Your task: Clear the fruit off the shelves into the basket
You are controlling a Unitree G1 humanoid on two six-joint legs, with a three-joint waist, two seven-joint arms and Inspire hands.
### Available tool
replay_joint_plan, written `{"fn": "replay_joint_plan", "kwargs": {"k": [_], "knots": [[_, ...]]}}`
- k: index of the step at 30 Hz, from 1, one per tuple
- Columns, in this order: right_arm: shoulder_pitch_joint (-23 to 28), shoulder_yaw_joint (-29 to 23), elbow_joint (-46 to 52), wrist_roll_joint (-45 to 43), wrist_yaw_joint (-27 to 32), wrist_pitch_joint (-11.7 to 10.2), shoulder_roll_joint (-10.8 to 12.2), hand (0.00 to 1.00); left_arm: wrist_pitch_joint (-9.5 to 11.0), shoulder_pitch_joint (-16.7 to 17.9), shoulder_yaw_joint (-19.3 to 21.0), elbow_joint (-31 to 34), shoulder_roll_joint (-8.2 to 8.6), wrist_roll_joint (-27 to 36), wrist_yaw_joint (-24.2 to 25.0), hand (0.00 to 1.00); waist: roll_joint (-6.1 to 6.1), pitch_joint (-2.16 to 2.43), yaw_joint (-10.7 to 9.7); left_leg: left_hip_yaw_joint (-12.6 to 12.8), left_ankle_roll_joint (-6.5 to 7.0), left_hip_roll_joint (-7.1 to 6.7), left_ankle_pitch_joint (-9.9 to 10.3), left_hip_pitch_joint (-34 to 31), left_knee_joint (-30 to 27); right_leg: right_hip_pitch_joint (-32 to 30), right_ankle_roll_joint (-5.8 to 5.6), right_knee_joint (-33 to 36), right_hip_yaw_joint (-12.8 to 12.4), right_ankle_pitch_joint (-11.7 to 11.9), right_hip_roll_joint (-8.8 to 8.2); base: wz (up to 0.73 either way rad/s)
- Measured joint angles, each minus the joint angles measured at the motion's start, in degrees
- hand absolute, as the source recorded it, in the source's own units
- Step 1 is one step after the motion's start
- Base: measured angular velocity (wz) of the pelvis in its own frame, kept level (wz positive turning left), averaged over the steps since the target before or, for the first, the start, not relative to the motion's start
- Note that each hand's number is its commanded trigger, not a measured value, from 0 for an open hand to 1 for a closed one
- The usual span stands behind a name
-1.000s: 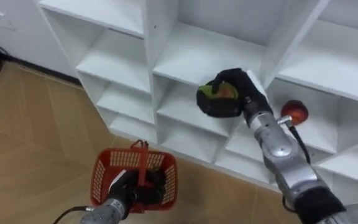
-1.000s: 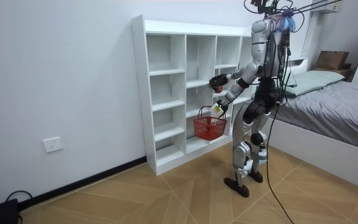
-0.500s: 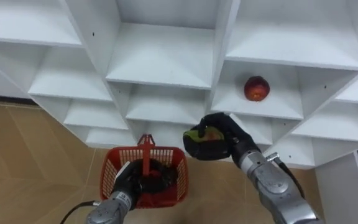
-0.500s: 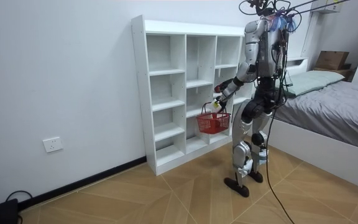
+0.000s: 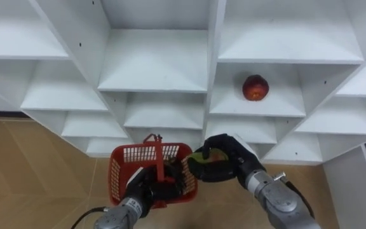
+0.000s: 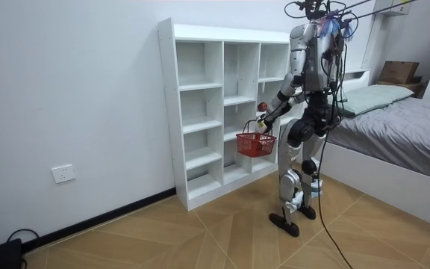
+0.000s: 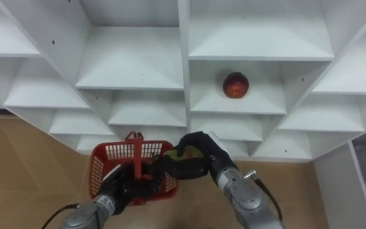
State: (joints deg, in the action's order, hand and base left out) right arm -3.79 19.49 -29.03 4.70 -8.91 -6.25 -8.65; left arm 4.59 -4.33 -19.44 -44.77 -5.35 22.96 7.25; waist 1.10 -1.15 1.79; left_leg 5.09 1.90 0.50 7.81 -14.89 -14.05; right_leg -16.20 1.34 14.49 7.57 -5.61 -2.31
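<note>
The right hand point(image 5: 229, 159) is curled shut around a rounded green-and-red fruit point(image 5: 207, 155), which is held just past the right rim of a red basket point(image 5: 118, 173). The basket hangs from the left hand point(image 5: 146, 191), whose fingers are wrapped round its upright handle. The fruit has not yet been let go into the basket.

A second piece, a round red fruit point(image 5: 255, 88), lies alone on a shelf of the white closet point(image 5: 154, 63), above the right hand and slightly to its right, well apart from it.

Both fruits are judged to be light, firm and smooth-skinned, likely to roll and to bruise if dropped. They are best cupped from the side with the fingers spread round the widest part. The basket's mesh walls look thin and springy.

A vertical closet divider stands just to the left of the red fruit, and the shelf above it leaves a low opening, so a reach would have to go straight in. In the room view the robot stands facing the closet, with a bed point(image 6: 402, 127) behind it.
</note>
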Motion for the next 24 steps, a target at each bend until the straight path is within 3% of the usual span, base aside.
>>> {"fn": "replay_joint_plan", "kwargs": {"k": [15, 19, 24], "knots": [[-0.7, -0.4, -10.0, 0.2, 2.1, -0.1, 2.0, 1.00, 0.7, 0.1, -1.2, 0.1, 0.24, 0.1, 2.4, 1.00, 0.12, -0.07, 0.0, 1.1, -0.05, 0.21, 0.1, 0.1, 0.4, -0.7, -0.01, 0.1, -1.1, 0.0, 0.38, -0.04], [-0.8, -0.5, -11.6, 2.5, 3.7, -0.1, 2.0, 1.00, 0.7, 0.1, -2.7, 0.8, 0.28, 1.7, 2.5, 1.00, 0.94, -0.31, 0.0, 1.1, -0.05, 0.16, 0.1, -0.1, 0.5, -1.0, -0.01, 0.1, -1.1, 0.0, 0.37, 0.00], [-2.6, -0.5, -13.4, 6.9, 5.1, -0.1, 1.7, 1.00, 0.7, 0.1, -3.0, 3.3, 0.19, 4.1, 2.5, 1.00, 1.82, -0.25, 0.0, 1.0, -0.06, 0.23, 0.1, -0.6, 0.5, -1.3, 0.04, 0.1, -1.0, 0.0, 0.30, 0.00]]}}
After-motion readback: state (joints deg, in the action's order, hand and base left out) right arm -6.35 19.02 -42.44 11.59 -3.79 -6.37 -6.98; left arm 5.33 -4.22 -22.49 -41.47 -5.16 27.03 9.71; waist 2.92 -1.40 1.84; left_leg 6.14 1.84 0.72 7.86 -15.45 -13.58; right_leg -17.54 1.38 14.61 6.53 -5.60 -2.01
